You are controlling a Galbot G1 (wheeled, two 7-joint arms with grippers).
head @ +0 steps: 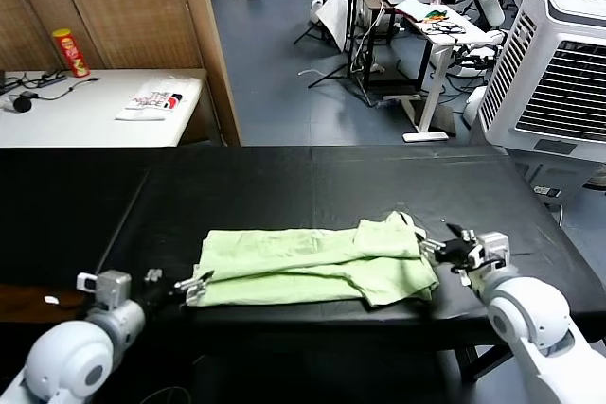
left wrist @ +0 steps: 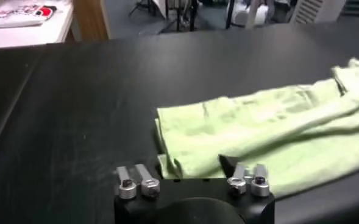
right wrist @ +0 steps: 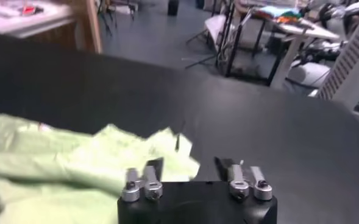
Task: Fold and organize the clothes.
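My left gripper [head: 175, 283] and right gripper [head: 447, 249] stand wide open and empty at either end of the green shirt [head: 312, 265], folded lengthwise near the black table's [head: 284, 182] front edge; I judge a careless regrasp could drag the loose fold apart.

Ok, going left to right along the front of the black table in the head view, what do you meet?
Left gripper, open → pale green shirt lying in a folded strip → right gripper, open.
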